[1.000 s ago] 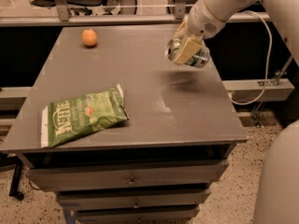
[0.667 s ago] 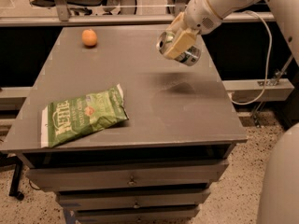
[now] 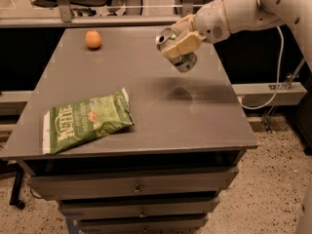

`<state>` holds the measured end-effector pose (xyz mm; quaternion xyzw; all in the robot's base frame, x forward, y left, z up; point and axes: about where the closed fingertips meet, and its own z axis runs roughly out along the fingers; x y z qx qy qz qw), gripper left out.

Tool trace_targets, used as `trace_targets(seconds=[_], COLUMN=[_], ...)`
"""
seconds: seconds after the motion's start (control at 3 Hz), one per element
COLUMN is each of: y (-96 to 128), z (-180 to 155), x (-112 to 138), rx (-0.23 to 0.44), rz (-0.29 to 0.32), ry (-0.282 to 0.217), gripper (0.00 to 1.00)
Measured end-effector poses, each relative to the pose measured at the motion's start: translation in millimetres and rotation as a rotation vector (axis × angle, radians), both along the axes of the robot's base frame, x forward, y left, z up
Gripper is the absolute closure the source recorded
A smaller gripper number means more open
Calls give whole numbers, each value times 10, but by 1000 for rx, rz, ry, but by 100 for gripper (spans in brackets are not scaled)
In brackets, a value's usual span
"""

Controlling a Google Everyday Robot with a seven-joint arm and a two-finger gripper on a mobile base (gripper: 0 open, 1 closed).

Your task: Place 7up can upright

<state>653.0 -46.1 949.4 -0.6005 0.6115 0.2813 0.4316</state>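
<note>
A matte grey counter [image 3: 146, 106] with flat-fronted drawers [image 3: 131, 185] stands on a speckled floor. Near its left edge a crinkled green chip bag [image 3: 85, 121] lies flat. Far left sits a small round orange [image 3: 93, 39]. Above the far right, the cream-padded tool [image 3: 178, 45] is clamped around the 7up can [image 3: 185, 62], a silvery-green cylinder held tilted in the air, clear of the counter.

Probably head-high, facing table [image 3: 146, 126]; tool [image 3: 175, 46] upper right.
</note>
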Motion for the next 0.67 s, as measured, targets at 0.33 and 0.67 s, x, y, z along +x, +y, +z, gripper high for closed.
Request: trace_targets(seconds=[0.33, 0.67], y=[-32, -146], z=[86, 81], x=[-54, -110], rx=[162, 290], rz=[-21, -46], ry=[6, 30], gripper=[100, 100])
